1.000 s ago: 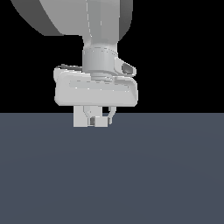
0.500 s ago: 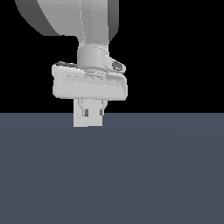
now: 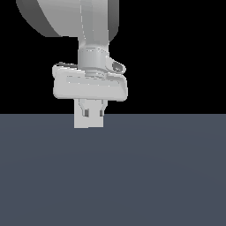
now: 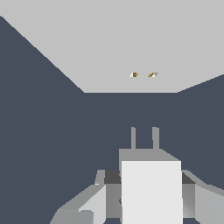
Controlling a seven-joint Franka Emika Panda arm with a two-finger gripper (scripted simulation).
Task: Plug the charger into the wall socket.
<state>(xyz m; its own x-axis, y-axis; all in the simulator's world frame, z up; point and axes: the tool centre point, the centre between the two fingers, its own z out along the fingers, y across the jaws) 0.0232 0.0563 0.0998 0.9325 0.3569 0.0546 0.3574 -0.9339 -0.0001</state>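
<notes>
Charger (image 4: 151,192) is what is held: a small, plain, white-grey block with flat sides and sharp corners, gripped between the 2 grey fingers (image 4: 89,203) of the gripper (image 4: 146,199). The fingers are closed narrow, 1 pressed on each side of the block. In the wrist view, 2 thin grey prongs (image 4: 144,138) are seen sticking straight out of the far end of the block, side by side.

The wall socket (image 4: 131,48) is a flat, smooth, light-grey plate with straight edges. It is seen in the wrist view beyond the prongs, well apart from them. 2 tiny holes (image 4: 143,75) with a yellow-brown tint are set close together on it. The holes sit roughly in line with the 2 prongs.

In the exterior view, the arm (image 3: 75,17) is seen as a big, round, smooth grey shape. Under it, the wide, rounded hand body (image 3: 89,86) is seen, and the gripper (image 3: 89,115) hangs from it with the pale, square charger (image 3: 88,121) at its tip. The floor (image 3: 113,176) is a flat, dull, blue-grey surface with no marks. Black fills the space behind the arm. The wall socket can be seen in the exterior view.
</notes>
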